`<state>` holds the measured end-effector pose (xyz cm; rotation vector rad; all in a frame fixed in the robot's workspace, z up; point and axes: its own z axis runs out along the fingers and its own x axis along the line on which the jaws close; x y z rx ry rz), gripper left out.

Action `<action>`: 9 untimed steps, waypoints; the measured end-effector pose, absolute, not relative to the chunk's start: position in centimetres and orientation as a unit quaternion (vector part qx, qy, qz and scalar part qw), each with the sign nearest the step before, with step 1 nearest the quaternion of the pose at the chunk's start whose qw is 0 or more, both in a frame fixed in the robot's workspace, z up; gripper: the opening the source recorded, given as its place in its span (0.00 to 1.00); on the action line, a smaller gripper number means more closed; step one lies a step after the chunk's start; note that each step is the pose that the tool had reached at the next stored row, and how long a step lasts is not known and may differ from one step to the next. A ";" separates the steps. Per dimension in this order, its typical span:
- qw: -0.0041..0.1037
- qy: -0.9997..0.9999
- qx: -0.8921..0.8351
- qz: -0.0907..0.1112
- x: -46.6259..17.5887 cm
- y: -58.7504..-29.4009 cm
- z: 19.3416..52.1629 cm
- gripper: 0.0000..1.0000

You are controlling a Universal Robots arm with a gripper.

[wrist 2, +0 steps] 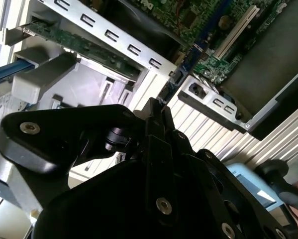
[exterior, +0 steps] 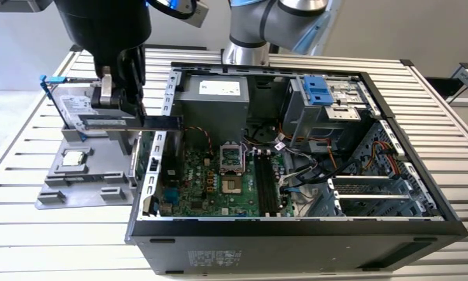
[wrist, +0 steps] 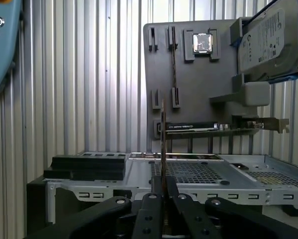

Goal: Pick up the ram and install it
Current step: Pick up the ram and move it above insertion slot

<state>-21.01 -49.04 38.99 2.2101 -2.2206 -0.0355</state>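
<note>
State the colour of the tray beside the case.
Grey tray, clearest in the exterior view.

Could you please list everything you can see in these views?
table: one, white slats, under everything
computer case: one, black, open, on the table
motherboard: one, green, inside the computer case
parts holder: one, grey, beside the computer case, exterior view's left
hard drive: one, silver, on the parts holder
processor chip: one, silver, on the parts holder
expansion card: one, green, on the parts holder
ram: one, dark, held above the case's edge
gripper: one, black, shut on the ram
</note>
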 end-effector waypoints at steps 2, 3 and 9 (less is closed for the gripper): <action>0.004 -0.709 0.705 -0.011 -20.8 -49.0 39.0 0.00; 0.004 -0.709 0.705 -0.011 -20.6 -49.0 39.0 0.00; 0.004 -0.709 0.705 -0.011 -19.9 -49.0 39.0 0.00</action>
